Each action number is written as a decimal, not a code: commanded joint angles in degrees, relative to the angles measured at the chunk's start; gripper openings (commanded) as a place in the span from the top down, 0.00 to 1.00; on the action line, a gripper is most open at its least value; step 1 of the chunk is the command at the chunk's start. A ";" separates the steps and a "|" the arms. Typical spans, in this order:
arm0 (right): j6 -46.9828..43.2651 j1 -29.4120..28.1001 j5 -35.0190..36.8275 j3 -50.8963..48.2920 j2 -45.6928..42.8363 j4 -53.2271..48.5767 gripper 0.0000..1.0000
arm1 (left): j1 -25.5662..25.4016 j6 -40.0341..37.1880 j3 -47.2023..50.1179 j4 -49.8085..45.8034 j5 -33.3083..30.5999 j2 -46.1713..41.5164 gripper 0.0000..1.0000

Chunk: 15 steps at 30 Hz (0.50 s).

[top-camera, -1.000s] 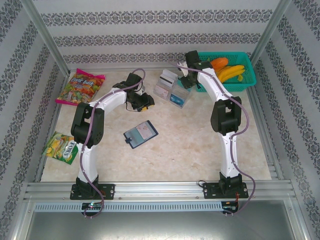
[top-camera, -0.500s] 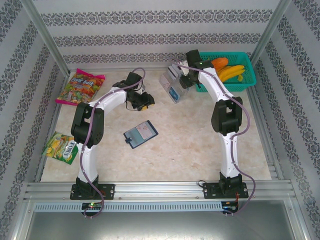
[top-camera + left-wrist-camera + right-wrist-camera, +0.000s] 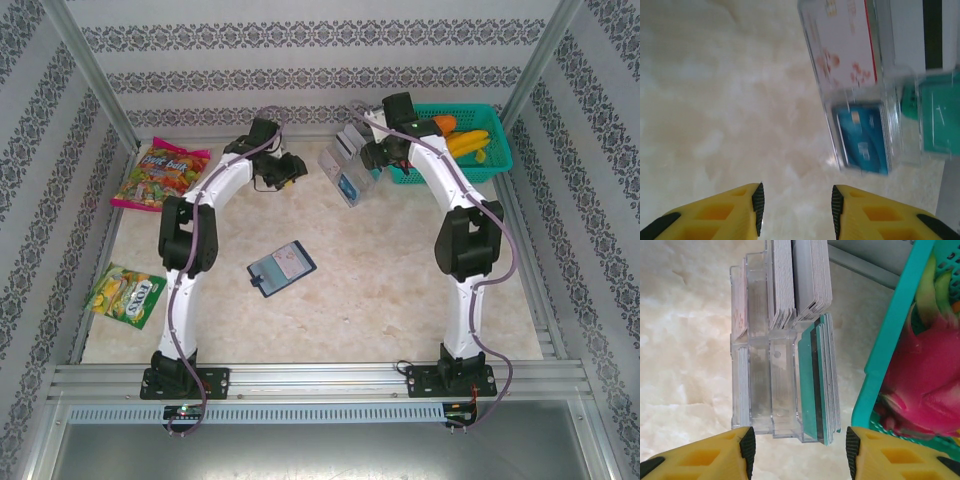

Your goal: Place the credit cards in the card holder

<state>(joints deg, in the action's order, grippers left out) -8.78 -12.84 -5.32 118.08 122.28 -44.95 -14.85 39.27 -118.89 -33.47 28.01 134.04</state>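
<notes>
Where the marbled counter (image 3: 350,300) reaches its far right corner, a teal basket (image 3: 503,158) sits, and just left of it is a clear rack (image 3: 348,172) holding the credit cards (image 3: 812,277) on edge. The card holder (image 3: 282,268) lies well apart, near mid-counter. The right pincer (image 3: 800,435) hovers over the rack, fingers apart and empty. The left pincer (image 3: 797,192), likewise apart, grips nothing.

Teal basket (image 3: 490,165) holds bananas (image 3: 468,142); candy bag (image 3: 160,173) far left; green snack packet (image 3: 124,294) nearer.
</notes>
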 commanded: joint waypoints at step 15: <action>7.36 -4.56 -6.10 11.86 14.37 -4.72 0.49 | 0.17 -0.08 6.76 1.17 1.70 -3.35 0.57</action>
<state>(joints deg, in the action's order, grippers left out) -2.07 -17.15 -11.49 126.39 135.02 -46.28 -14.55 39.46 -113.97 -33.82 28.49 134.32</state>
